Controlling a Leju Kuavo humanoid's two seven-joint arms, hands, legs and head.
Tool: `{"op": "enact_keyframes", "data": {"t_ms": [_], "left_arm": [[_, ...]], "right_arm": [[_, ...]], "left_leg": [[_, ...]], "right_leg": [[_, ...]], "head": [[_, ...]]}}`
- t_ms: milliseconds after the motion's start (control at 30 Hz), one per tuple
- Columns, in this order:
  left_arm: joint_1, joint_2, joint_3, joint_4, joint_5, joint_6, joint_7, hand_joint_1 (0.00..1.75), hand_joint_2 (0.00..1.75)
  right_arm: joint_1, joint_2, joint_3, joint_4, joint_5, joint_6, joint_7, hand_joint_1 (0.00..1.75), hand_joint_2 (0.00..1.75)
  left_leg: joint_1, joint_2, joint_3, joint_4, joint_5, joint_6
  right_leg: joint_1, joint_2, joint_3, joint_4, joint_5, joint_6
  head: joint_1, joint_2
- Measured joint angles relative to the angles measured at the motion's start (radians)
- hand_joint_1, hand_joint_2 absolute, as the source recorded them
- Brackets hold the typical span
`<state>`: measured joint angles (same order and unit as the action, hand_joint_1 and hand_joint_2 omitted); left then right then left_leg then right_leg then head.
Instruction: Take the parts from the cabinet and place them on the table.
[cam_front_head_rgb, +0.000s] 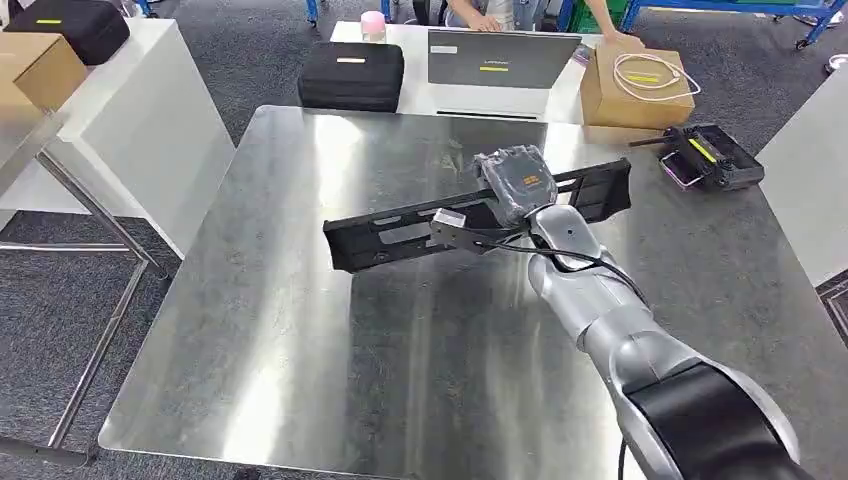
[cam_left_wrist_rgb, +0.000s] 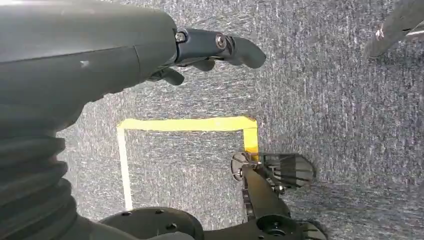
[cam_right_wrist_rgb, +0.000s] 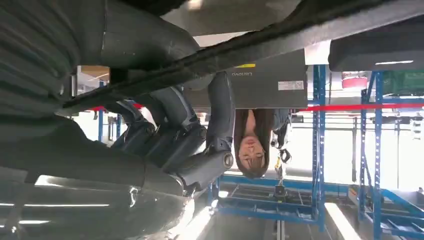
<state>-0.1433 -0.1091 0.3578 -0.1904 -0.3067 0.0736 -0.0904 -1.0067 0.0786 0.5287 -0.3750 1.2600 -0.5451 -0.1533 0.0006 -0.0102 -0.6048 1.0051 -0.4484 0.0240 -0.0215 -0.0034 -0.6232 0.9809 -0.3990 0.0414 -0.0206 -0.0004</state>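
Steel table (cam_front_head_rgb: 300, 350): long black part (cam_front_head_rgb: 400, 225) in right hand (cam_front_head_rgb: 515, 185)

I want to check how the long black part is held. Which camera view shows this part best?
The head view is best: the whole long black part shows above the metal table, with the right hand gripping it near its middle. The right wrist view shows a dark strip of it crossing close above the fingers. The left wrist view looks down at carpet.

Head view looks down from high onto steel table (cam_front_head_rgb: 300, 330). Left wrist view faces carpet floor (cam_left_wrist_rgb: 325, 90). Right wrist view, inverted, close behind right hand (cam_right_wrist_rgb: 190, 145); shares laptop (cam_front_head_rgb: 503, 58) with head view.
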Motion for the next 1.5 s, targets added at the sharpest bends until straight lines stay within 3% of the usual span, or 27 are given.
{"op": "enact_keyframes", "data": {"t_ms": [167, 967, 1200, 1333, 1500], "left_arm": [[0.000, 0.000, 0.003, 0.000, -0.003, -0.002, -0.010, 0.00, 1.75], [0.004, 0.000, 0.005, 0.000, -0.024, -0.019, -0.055, 0.00, 1.75], [0.004, 0.000, 0.005, 0.000, -0.061, -0.010, -0.154, 0.00, 1.75], [0.004, -0.004, 0.005, -0.002, -0.060, 0.066, -0.303, 0.00, 1.75], [0.004, -0.009, 0.005, -0.002, -0.056, 0.077, -0.327, 0.00, 1.75]], "right_arm": [[0.000, -0.001, 0.000, 0.000, 0.002, 0.004, 0.005, 1.75, 1.75], [-0.011, -0.013, 0.000, 0.000, 0.013, 0.012, 0.010, 1.75, 1.75], [-0.011, -0.018, 0.000, 0.000, 0.021, 0.012, 0.011, 1.75, 1.75], [-0.010, -0.026, 0.000, 0.000, 0.025, 0.011, 0.012, 1.75, 1.75], [-0.009, -0.041, 0.000, 0.000, 0.025, 0.010, 0.012, 1.75, 1.75]], "left_leg": [[-0.001, 0.000, -0.002, 0.000, 0.001, 0.004], [0.002, 0.002, -0.002, 0.000, 0.001, 0.005], [0.002, 0.002, -0.002, 0.000, 0.001, 0.005], [0.001, 0.001, -0.002, 0.000, 0.001, 0.005], [0.001, 0.002, -0.002, 0.000, 0.001, 0.005]], "right_leg": [[-0.001, 0.000, 0.002, -0.007, 0.005, 0.007], [0.002, 0.000, 0.000, -0.004, 0.005, 0.007], [0.002, 0.000, 0.000, -0.005, 0.005, 0.007], [0.002, 0.000, -0.001, -0.005, 0.005, 0.007], [0.002, 0.001, -0.001, -0.005, 0.005, 0.007]], "head": [[0.000, 0.000], [0.000, 0.000], [0.000, 0.000], [0.000, 0.000], [0.000, 0.000]]}}
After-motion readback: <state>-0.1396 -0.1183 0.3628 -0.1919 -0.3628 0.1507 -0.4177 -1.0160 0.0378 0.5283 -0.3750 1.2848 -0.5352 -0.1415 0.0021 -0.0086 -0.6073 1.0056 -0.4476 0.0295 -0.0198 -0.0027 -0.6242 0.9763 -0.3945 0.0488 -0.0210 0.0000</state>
